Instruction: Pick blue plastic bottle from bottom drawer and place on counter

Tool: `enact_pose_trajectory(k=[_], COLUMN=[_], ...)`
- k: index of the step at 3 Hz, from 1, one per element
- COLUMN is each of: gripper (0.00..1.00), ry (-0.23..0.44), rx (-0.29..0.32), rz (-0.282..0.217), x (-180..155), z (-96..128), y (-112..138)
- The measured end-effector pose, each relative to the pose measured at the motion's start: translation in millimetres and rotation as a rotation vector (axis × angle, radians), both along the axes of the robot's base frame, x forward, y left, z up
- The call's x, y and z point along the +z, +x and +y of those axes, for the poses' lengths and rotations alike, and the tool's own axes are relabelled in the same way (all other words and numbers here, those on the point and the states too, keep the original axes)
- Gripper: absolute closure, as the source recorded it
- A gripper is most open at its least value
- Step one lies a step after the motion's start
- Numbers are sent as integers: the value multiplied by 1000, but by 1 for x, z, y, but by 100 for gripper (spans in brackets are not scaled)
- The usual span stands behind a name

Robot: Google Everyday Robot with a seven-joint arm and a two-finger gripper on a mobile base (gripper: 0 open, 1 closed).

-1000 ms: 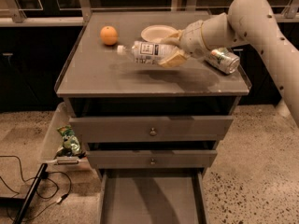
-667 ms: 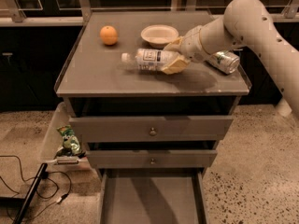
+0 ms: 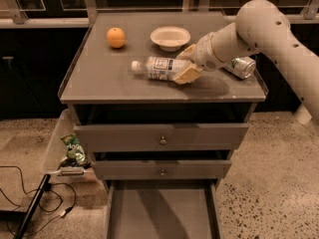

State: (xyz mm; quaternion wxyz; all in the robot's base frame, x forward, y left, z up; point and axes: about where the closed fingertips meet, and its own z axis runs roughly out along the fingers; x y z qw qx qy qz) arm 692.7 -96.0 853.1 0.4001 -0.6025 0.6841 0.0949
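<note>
Gripper [image 3: 186, 63] sits just in front of the white bowl [image 3: 170, 37], fingers opening at the base end of the blue plastic bottle [image 3: 155, 67], which lies sideways front-left of the bowl at the counter [image 3: 107, 81], contact unclear; bottom drawer [image 3: 159, 213] open.

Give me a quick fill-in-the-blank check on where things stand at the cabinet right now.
The blue plastic bottle lies on its ___ on the counter. The end effector is at the bottle's end opposite its ___. The bottom drawer stands ___, not shut.
Missing: side; cap; open.
</note>
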Motion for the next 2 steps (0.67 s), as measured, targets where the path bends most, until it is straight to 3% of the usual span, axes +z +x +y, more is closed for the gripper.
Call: enact_pose_trajectory(k=[2], gripper=[35], ry=[0], rx=[0], rz=[0], x=[0], z=[0], y=[0])
